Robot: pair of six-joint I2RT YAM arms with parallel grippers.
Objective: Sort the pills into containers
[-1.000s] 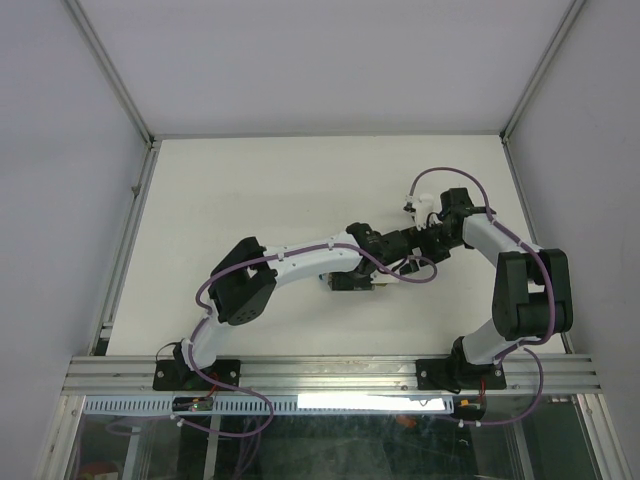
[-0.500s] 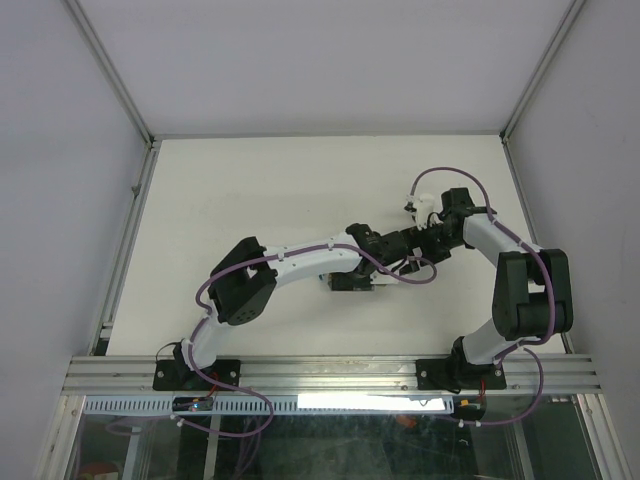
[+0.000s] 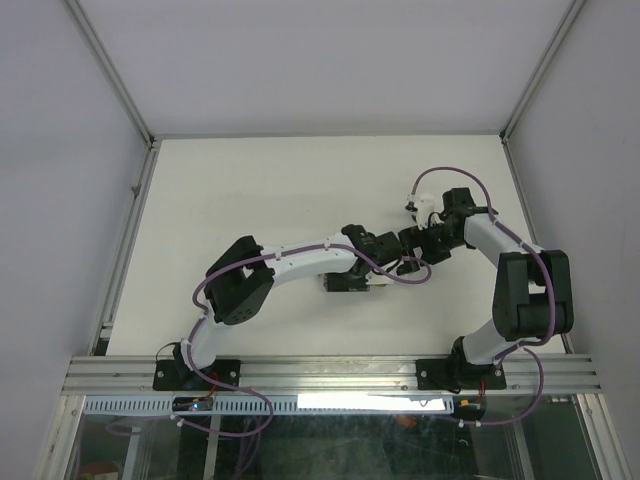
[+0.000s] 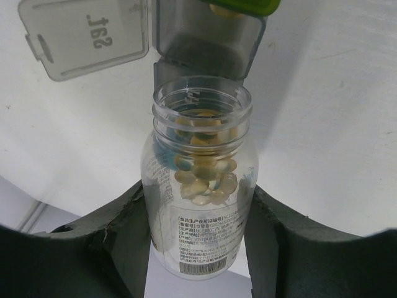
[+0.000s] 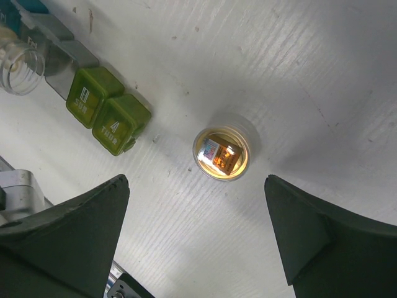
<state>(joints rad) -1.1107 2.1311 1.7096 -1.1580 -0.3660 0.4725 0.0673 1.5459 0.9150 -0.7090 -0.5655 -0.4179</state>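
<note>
My left gripper (image 4: 198, 208) is shut on a clear, uncapped pill bottle (image 4: 201, 239) that is part full of pale pills (image 4: 205, 174). The bottle's mouth points at an open grey compartment (image 4: 205, 49) of the containers strip, whose clear lid (image 4: 87, 37) is flipped back. A yellow-green compartment (image 4: 245, 7) sits beside it. My right gripper (image 5: 195, 186) is open and empty above the table. In its view the strip's green lids (image 5: 108, 108) lie at the upper left. In the top view the strip (image 3: 345, 284) lies under the left wrist.
A small amber bottle (image 5: 221, 153), open and upright, stands on the white table between my right fingers' spread and just beyond them. The two wrists are close together at the table's middle right (image 3: 395, 255). Metal frame rails edge the table.
The left arm has shifted slightly to the left with the bottle in it. The right arm has barely moved.
</note>
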